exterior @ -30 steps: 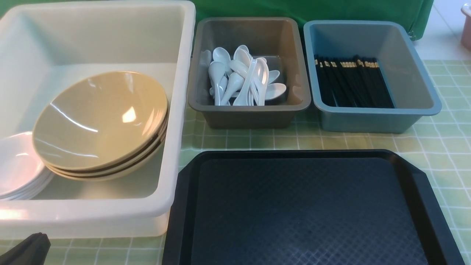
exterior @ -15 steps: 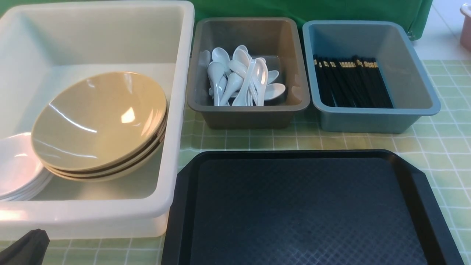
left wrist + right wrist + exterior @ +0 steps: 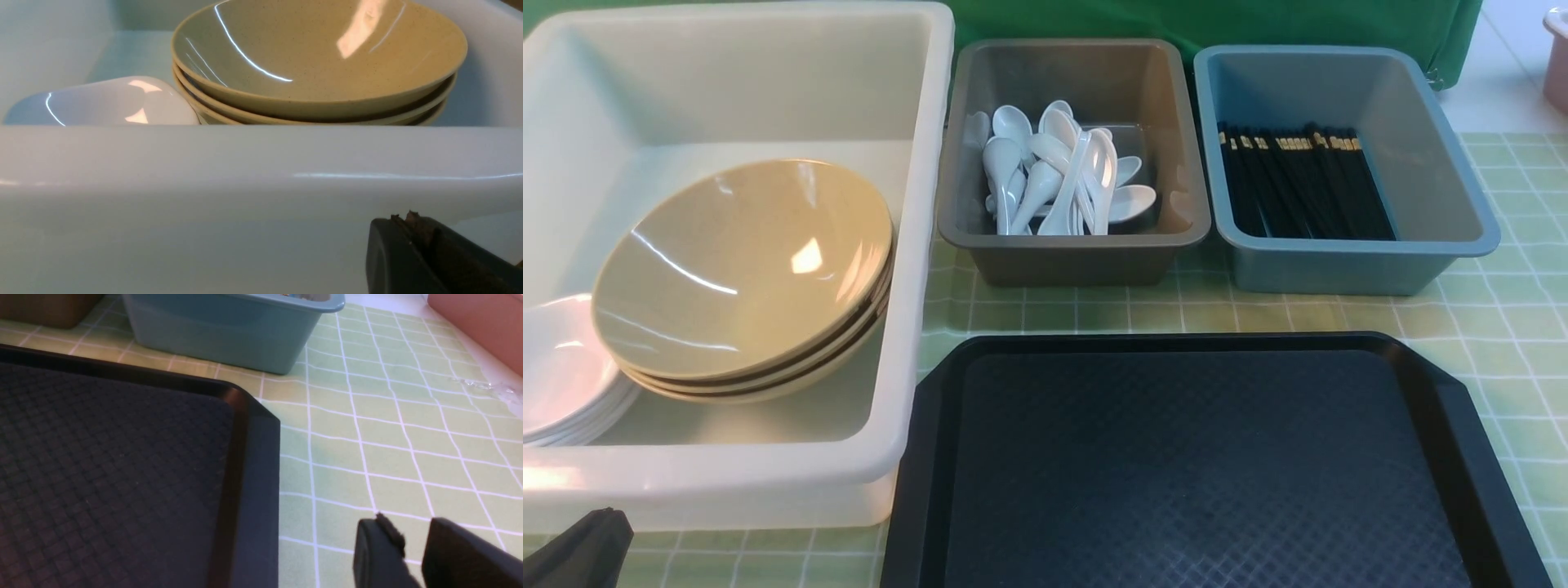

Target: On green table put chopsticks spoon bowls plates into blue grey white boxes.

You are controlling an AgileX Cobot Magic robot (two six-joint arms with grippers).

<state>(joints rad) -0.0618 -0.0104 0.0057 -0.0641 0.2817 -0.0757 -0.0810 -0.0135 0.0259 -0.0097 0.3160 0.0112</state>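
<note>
A stack of three tan bowls [image 3: 743, 261] leans on a pile of white plates [image 3: 564, 367] inside the large white box [image 3: 915, 245]. Several white spoons [image 3: 1054, 171] lie in the brownish-grey box [image 3: 1078, 245]. Black chopsticks [image 3: 1298, 180] lie in the blue box [image 3: 1356, 249]. My left gripper [image 3: 580, 547] is shut and empty, low outside the white box's near wall [image 3: 204, 196]; its tip [image 3: 408, 218] shows below the bowls [image 3: 318, 53] and plates [image 3: 102, 102]. My right gripper [image 3: 408, 524] hangs open with a narrow gap, empty, over the green table [image 3: 388, 437].
A bare black textured tray [image 3: 1201, 457] lies in front of the two small boxes; its corner [image 3: 249, 416] is beside my right gripper. A pink container [image 3: 482, 322] stands past the table's far right edge. Dark green cloth [image 3: 1258, 20] hangs behind the boxes.
</note>
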